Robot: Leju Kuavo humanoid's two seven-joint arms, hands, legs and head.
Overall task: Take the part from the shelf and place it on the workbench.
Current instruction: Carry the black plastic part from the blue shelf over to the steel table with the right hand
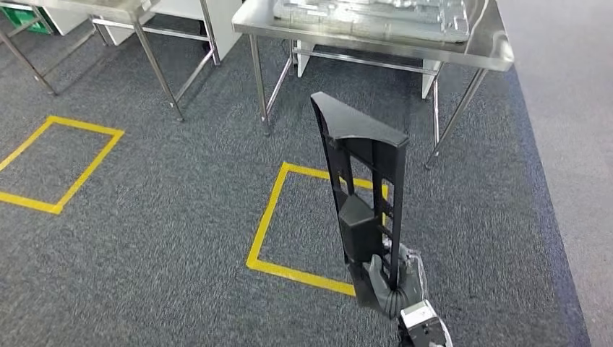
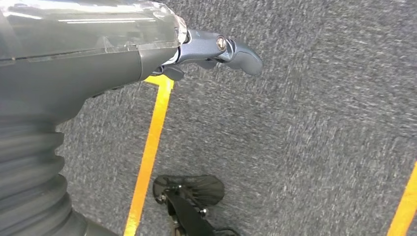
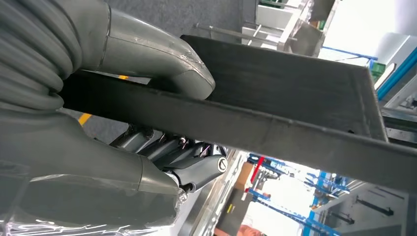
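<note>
Right robot hand (image 1: 390,278) at the near edge of the head view, fingers wrapped round the lower end of a long black plastic part (image 1: 359,181); the part stands almost upright from the grip, leaning slightly away toward the far tables, its broad flat head uppermost. In the right wrist view the thumb (image 3: 162,59) presses on one face of the part's flange (image 3: 275,98) while the darker fingers (image 3: 167,150) close beneath it, so the hold sits near one end only. Judged risk: with most of the length unsupported above the grip, the part could pivot or slide in the hand during walking, and its tall head could strike the table rim on approach. Left robot hand (image 2: 216,49) hangs over grey carpet (image 2: 305,147), holding nothing; the visible finger lies fairly straight, though whether the rest are spread or curled cannot be told. Beyond the part, a yellow taped square (image 1: 271,217) marks the carpet, with a second taped square (image 1: 65,166) off to the left. Farther still, the steel table (image 1: 491,50) carries a grey moulded tray (image 1: 376,18); this appears to be the workbench. Judged risk: the tray covers much of the top, so little bare surface may remain, and a part set down on end or on the tray's ridges could topple or slip off the edge
</note>
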